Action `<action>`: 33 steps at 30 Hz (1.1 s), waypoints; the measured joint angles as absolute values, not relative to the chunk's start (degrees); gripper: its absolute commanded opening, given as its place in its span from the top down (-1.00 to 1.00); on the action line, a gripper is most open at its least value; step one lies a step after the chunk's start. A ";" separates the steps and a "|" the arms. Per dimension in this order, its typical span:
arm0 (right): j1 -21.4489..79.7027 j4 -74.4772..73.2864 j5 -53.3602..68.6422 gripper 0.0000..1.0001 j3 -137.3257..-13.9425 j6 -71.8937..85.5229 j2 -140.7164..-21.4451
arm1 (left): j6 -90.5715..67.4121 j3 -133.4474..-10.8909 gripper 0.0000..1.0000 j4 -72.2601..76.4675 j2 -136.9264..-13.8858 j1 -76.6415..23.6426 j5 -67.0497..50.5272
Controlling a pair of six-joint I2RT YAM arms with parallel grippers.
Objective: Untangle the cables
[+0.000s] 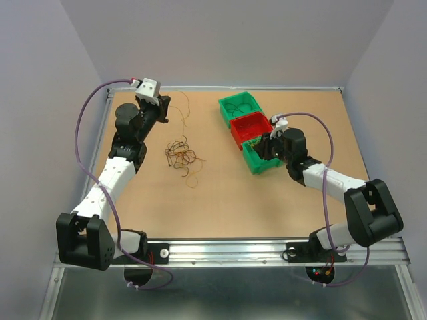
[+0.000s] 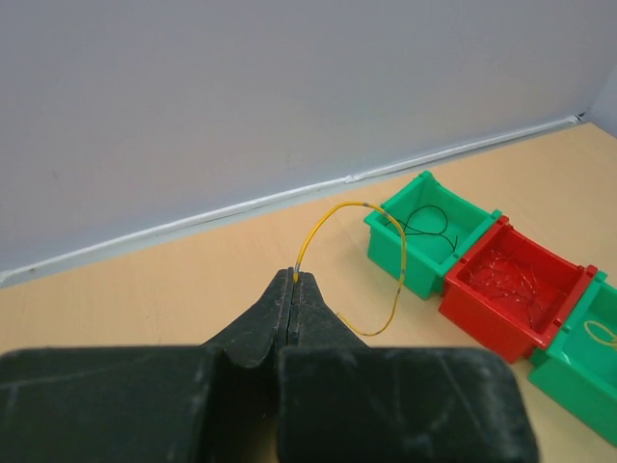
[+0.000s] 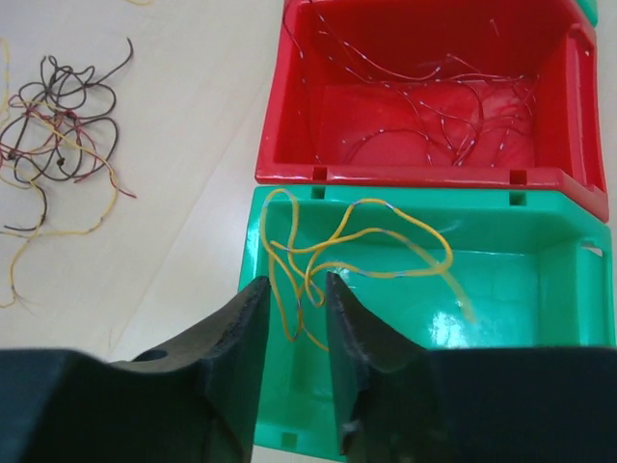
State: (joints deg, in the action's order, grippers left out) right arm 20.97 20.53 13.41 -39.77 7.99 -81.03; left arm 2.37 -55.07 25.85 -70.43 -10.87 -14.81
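A loose tangle of dark, reddish and yellow cables (image 1: 181, 155) lies on the table left of centre and also shows in the right wrist view as the same tangle (image 3: 58, 125). Raised at the back left, my left gripper (image 2: 293, 275) is shut on the end of one yellow cable (image 2: 359, 205), which arcs away and hangs down. My right gripper (image 3: 297, 289) hovers open over the near green bin (image 3: 434, 198). Yellow cables (image 3: 386, 241) lie in that bin, with a few loops showing between the fingers. Nothing is gripped there.
Three bins stand in a diagonal row right of centre: a far green bin (image 1: 239, 107) with a black cable, a red bin (image 1: 250, 127) with thin reddish cables (image 3: 424, 125), and the near green bin (image 1: 257, 165). Walls enclose the table at the back and sides.
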 measured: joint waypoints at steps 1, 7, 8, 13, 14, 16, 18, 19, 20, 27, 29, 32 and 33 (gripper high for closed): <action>20.97 20.03 13.04 0.17 -39.77 8.01 -80.95 | 2.59 -55.07 1.00 25.85 -70.41 -11.09 -14.81; 20.97 18.26 11.79 -0.32 -39.53 8.58 -77.65 | 3.60 -55.07 1.00 25.78 -70.11 -12.45 -15.33; 20.97 18.28 11.77 -0.36 -39.51 8.67 -76.73 | 3.77 -55.07 1.00 25.76 -70.00 -12.67 -15.68; 20.97 20.71 14.06 -0.52 -38.24 8.82 -73.56 | 5.37 -54.72 1.00 25.69 -69.45 -14.33 -19.44; 20.97 21.65 15.38 -0.52 -37.74 8.78 -73.47 | 5.76 -54.68 1.00 25.69 -69.38 -14.74 -20.36; 20.97 23.46 17.89 -0.52 -37.01 8.88 -73.58 | 6.90 -54.04 1.00 25.71 -68.88 -16.40 -22.02; 20.97 24.16 18.81 -0.44 -36.91 9.04 -73.65 | 8.01 -53.12 1.00 25.63 -68.14 -17.93 -22.98; 20.99 24.77 18.83 -0.39 -36.91 9.04 -73.91 | 8.54 -52.82 1.00 25.54 -67.90 -18.55 -23.33; 21.02 25.10 18.74 -0.33 -36.91 9.17 -74.15 | 9.06 -52.51 1.00 25.50 -67.53 -19.31 -23.62; 21.02 24.40 15.59 0.05 -37.91 9.54 -82.19 | 10.90 -52.23 1.00 25.50 -66.63 -20.38 -23.73; 21.02 24.16 15.53 0.01 -39.20 9.76 -85.45 | 11.16 -52.21 1.00 25.50 -66.63 -20.56 -23.55; 21.02 24.14 15.49 -0.07 -40.86 10.41 -88.49 | 11.57 -52.21 1.00 25.50 -66.63 -20.88 -23.35; 21.02 24.14 15.46 -0.08 -41.41 10.63 -88.99 | 11.64 -52.18 1.00 25.50 -66.63 -20.93 -23.31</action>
State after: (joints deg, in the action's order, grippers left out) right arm 21.02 24.14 15.46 -41.41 10.63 -88.99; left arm 11.64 -52.18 25.50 -66.63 -20.93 -23.31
